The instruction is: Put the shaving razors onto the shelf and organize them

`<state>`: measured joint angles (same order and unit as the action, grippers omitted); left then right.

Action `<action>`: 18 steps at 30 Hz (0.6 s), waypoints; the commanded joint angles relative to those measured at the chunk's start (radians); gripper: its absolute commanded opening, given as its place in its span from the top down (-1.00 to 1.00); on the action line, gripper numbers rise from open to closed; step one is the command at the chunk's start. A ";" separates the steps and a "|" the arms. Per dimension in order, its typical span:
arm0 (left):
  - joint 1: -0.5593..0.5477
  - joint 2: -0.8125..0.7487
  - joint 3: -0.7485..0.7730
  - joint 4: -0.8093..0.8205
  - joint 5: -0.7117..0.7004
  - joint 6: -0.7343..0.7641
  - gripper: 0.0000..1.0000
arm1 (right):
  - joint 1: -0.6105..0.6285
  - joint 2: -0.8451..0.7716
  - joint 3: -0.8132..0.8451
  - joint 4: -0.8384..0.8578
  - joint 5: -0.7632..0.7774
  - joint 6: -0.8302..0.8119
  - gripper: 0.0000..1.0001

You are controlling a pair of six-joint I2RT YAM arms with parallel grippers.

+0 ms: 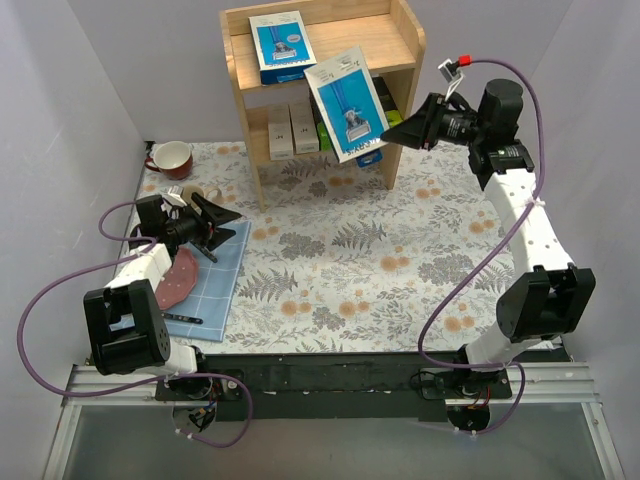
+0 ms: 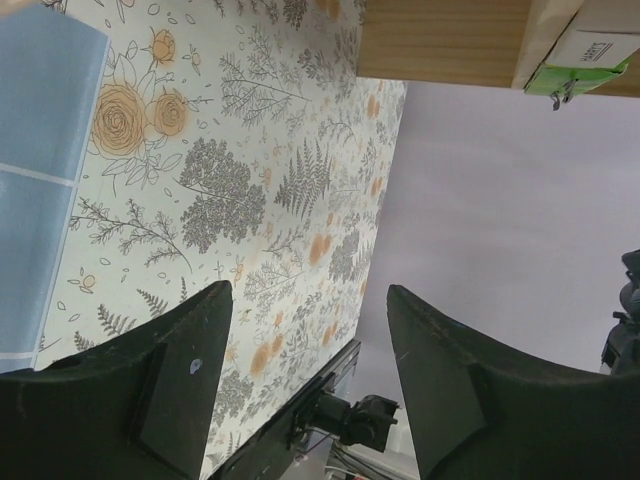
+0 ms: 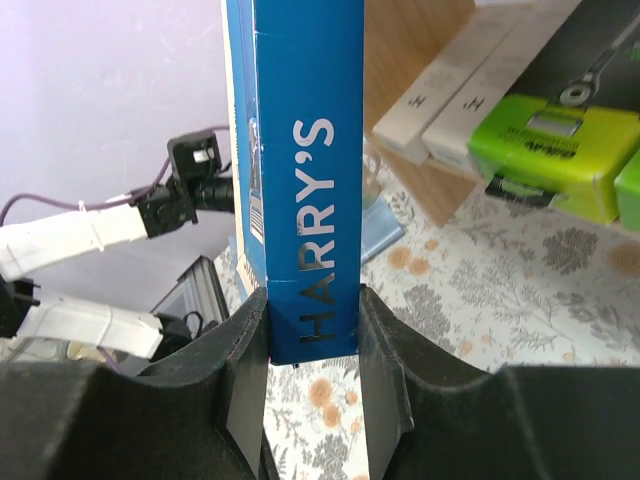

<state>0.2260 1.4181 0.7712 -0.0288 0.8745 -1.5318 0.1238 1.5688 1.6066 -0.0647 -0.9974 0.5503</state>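
The wooden shelf [image 1: 395, 42] stands at the back. One blue razor pack [image 1: 281, 46] lies on its top tier. Two slim white boxes [image 1: 292, 128] stand on the lower tier, with the lime-green ends of the black boxes [image 3: 545, 150] beside them. My right gripper [image 1: 393, 131] is shut on the second blue razor pack [image 1: 348, 102], marked HARRY'S [image 3: 305, 150], and holds it in the air in front of the shelf's right side. My left gripper [image 1: 226, 218] is open and empty, low over the blue cloth [image 1: 222, 285] at the left.
A red mug [image 1: 171, 158] stands at the back left. A pink plate [image 1: 176, 277] and a small dark-handled utensil [image 1: 183, 318] lie on the blue cloth. The floral tablecloth [image 1: 380, 260] covers the table. White walls close in both sides.
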 commanded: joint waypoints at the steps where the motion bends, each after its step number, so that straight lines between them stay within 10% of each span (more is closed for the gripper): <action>1: 0.003 -0.024 -0.012 -0.011 0.000 0.033 -0.25 | -0.003 0.054 0.102 0.129 0.025 0.097 0.97; 18: 0.004 -0.131 -0.095 -0.062 -0.022 0.097 -0.28 | -0.013 0.209 0.338 0.180 0.180 0.223 0.97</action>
<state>0.2260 1.3334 0.6819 -0.0601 0.8650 -1.4837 0.1177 1.7718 1.8889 0.0433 -0.8776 0.7277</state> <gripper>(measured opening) 0.636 0.421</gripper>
